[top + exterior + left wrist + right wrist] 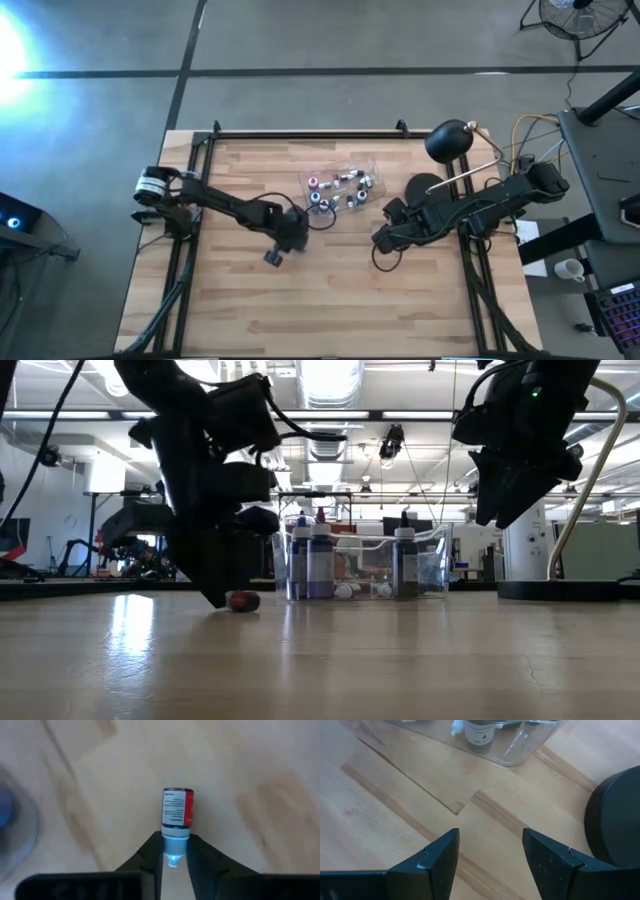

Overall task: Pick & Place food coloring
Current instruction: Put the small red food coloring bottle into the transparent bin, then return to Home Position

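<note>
- Held just above the table (300,300), a small red-labelled food coloring bottle (176,815) has its pale dropper tip caught between the left gripper's (172,856) jaws, which are pressed together on that tip.
- In the low view the same bottle shows as a reddish spot at the foot of the left gripper (222,595), just above the wood, a little apart from the clear tub (342,186).
- The other bottles (320,560) stand or lie inside the tub, near the middle of the table toward its far edge.
- To do this step well, I judge the grip should be firm throughout the carry: the hold sits only on the narrow end, so the body could swing or slip out; a slow, steady motion would suit it.
- The right gripper (490,851) waits with its jaws apart over bare wood, just beside the tub's corner, next to a dark round lamp base (425,186).
- Hard to make out: whether the jaws reach the cap's shoulder, the bottle's far end, how many bottles the tub holds, and where the picked bottle is meant to go.
</note>
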Robot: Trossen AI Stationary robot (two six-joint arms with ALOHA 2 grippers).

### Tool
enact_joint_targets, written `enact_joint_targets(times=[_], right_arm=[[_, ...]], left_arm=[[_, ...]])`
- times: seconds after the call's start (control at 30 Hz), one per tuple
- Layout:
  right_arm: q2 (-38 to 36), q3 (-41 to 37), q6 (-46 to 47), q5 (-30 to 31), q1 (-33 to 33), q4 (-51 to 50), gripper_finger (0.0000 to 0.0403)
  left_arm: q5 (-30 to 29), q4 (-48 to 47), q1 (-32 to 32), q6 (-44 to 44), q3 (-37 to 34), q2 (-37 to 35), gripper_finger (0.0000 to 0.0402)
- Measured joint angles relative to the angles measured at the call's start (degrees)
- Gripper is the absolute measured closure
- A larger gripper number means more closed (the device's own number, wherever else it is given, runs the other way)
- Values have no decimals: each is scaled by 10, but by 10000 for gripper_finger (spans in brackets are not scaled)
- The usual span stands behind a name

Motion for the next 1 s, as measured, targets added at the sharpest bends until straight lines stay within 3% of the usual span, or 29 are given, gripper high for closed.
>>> enact_joint_targets(times=[0.17, 0.3, 0.37, 0.47, 0.53, 0.63, 0.73, 0.8, 0.9, 1.0], right_arm=[[0, 0, 0, 0, 0, -2, 193], [0, -1, 0, 1, 0, -5, 193], [0, -1, 0, 2, 0, -4, 193], [0, -2, 0, 8, 0, -5, 193], [0, -2, 1, 16, 0, -4, 193], [0, -2, 2, 17, 0, -4, 193], [0, -2, 2, 16, 0, -4, 193], [0, -2, 3, 16, 0, -3, 193], [0, -2, 14, 14, 0, -1, 193], [0, -2, 31, 13, 0, 0, 193]], left_arm=[[-60, -28, 2, -48, 4, -61, 369], [-160, -47, 5, -60, 18, -129, 370], [-200, -15, 15, -67, 28, -159, 370], [-212, 79, 51, -100, 39, -184, 370], [-202, 140, 88, -148, 50, -176, 370], [-131, 161, 152, -240, 85, -134, 365], [-68, 159, 183, -286, 133, -88, 334], [-58, 150, 181, -277, 169, -67, 304], [-149, 93, 168, -264, 227, -51, 262], [-232, -37, 156, -264, 301, -51, 240]])
